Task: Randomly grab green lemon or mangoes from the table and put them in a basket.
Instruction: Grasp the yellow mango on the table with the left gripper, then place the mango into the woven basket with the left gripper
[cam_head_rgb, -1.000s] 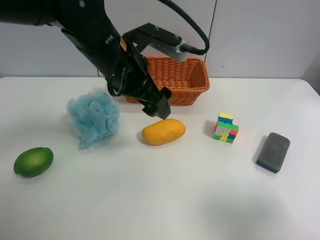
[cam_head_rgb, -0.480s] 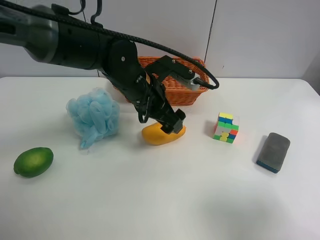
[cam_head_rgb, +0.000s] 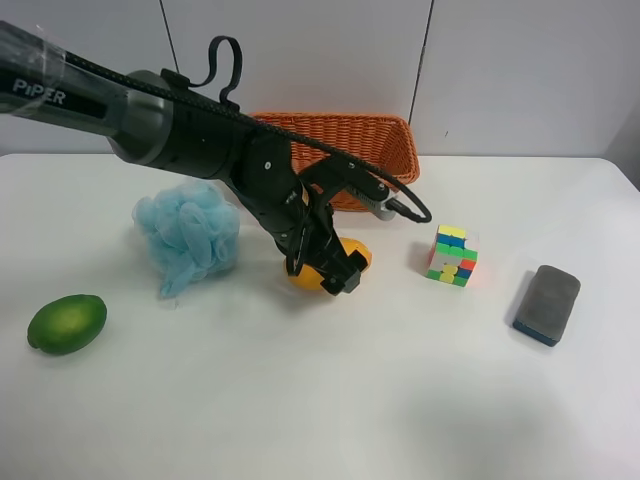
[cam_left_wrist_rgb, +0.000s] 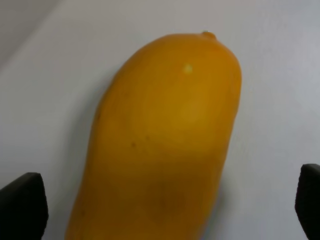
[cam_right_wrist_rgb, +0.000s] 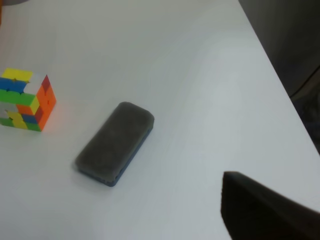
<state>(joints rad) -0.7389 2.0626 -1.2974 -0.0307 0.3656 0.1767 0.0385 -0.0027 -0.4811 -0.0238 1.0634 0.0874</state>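
Observation:
The yellow-orange mango (cam_head_rgb: 356, 253) lies on the white table (cam_head_rgb: 300, 400) in front of the wicker basket (cam_head_rgb: 385, 135). My left gripper (cam_head_rgb: 325, 270) is down over it and open. In the left wrist view the mango (cam_left_wrist_rgb: 165, 130) fills the frame, with a dark fingertip (cam_left_wrist_rgb: 22, 205) on one side and the other fingertip on the opposite side, both apart from it. The green lemon (cam_head_rgb: 66, 323) lies alone at the table's front left in the exterior high view. Of my right gripper only a dark edge (cam_right_wrist_rgb: 270, 210) shows in the right wrist view.
A fluffy blue bath sponge (cam_head_rgb: 188, 235) sits just left of the left arm in the exterior high view. A colourful puzzle cube (cam_head_rgb: 452, 255) (cam_right_wrist_rgb: 25, 100) and a grey block sponge (cam_head_rgb: 547, 304) (cam_right_wrist_rgb: 115, 143) lie to the right of the mango.
The left arm has come forward from in front of the basket and dropped down, so its open gripper now straddles the mango. The mango and the other objects have not moved.

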